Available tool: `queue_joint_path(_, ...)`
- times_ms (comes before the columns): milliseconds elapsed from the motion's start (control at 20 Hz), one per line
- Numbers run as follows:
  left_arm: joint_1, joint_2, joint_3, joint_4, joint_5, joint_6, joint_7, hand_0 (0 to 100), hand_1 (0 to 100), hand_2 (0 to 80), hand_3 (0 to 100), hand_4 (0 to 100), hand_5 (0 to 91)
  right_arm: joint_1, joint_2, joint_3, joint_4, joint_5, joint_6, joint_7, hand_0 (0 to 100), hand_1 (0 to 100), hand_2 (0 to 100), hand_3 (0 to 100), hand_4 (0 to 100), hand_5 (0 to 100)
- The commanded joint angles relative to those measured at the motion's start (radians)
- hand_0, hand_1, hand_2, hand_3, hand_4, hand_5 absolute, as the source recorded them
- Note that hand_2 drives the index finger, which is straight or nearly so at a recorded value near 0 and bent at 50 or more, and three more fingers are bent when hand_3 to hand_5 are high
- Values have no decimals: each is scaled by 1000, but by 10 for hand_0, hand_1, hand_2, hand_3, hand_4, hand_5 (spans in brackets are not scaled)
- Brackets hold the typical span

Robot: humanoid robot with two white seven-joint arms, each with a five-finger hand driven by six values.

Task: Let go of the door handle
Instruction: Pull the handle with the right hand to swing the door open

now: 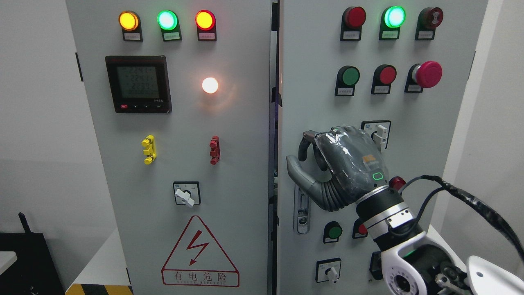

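My right hand (pixel 313 157), dark grey under clear wrap, is pressed against the right cabinet door (pixel 409 123) near its left edge. Its fingers (pixel 308 141) curl inward just above the silver door handle plate (pixel 301 211), and the thumb (pixel 295 169) sticks out to the left. The handle's lever is hidden behind the hand, which appears shut around it. A dark gap (pixel 274 123) runs between the two doors. My left arm is out of view.
The right door carries indicator lamps, push buttons, a red emergency button (pixel 428 74) and rotary switches (pixel 378 132). The left door (pixel 184 164) has a meter (pixel 138 84), lamps and a warning triangle (pixel 199 252). A black cable (pixel 470 200) loops off my right forearm.
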Motion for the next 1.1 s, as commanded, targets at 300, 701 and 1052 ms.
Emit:
queue_joint_path(300,0,0,-25,0,0,-1,1,120,389,0,0,0,0,131,88,-212,-4,147,-117,-55,629,302,603,1000,959,997)
queue_joint_path(701,0,0,-25,0,0,1,1,120,389,0,0,0,0,135,125,-270,-18,199,-154,-57,637,297,607,1000,957,995)
queue_joint_path(1052,0,0,-25,0,0,-1,1,120,389,0,0,0,0,171,149,-324,-53,244,-222,-86,639,296,637,1000,955,995)
